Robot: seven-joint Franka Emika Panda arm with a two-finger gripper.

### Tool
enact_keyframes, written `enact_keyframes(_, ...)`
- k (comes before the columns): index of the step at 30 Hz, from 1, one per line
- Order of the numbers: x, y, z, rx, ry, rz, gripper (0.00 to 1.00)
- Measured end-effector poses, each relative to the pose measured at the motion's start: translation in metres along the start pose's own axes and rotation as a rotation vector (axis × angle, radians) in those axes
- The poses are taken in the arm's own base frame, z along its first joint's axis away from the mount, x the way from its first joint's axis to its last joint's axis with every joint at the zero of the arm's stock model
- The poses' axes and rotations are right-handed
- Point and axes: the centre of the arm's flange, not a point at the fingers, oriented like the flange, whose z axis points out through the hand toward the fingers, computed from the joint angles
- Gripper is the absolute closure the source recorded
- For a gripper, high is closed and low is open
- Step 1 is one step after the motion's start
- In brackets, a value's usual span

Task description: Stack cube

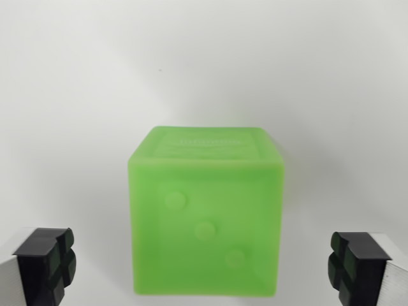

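Item: green cube (205, 217), translucent lime plastic, moulded as a die. Position: centre of the wrist view, slightly below the middle, its lower edge close to the bottom border. It rests on a plain white surface (204, 64) that fills the remainder of the view, with a faint soft shadow along the cube's sides. Faces visible: two. The near face carries three raised round pips set on a diagonal, running from upper left to lower right. The top face, seen foreshortened, carries a recessed square frame with embossed lettering too blurred to read. Edges rounded; corners softened. Condition: upright, square to the camera, nothing on top of it. Item: gripper (201, 268), seen only as two fingertips at the bottom corners. Left fingertip (48, 262) at the wrist view's left: black ribbed rubber pad on a pale metal finger. Right fingertip (354, 264) at the wrist view's right: same make, mirrored. Jaw state: spread wide, holding nothing, with clear white surface showing between each pad and the cube's sides. Relation: the cube lies between the two fingertips, roughly centred, touching neither. Whether the pads are level with the cube or above it cannot be told from this view.
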Motion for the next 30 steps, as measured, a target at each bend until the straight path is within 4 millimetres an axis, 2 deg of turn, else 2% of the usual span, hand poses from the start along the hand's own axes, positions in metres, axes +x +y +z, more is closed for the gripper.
enact_keyframes(11, 0.0, 0.0, 0.033, 0.0, 0.0, 0.001, 0.0)
enact_keyframes(20, 0.0, 0.0, 0.043, -0.001, 0.0, 0.0, 0.0)
enact_keyframes(21, 0.0, 0.0, 0.044, -0.001, 0.0, 0.0, 1.0)
enact_keyframes(30, 0.0, 0.0, 0.043, -0.001, 0.001, 0.0, 1.0)
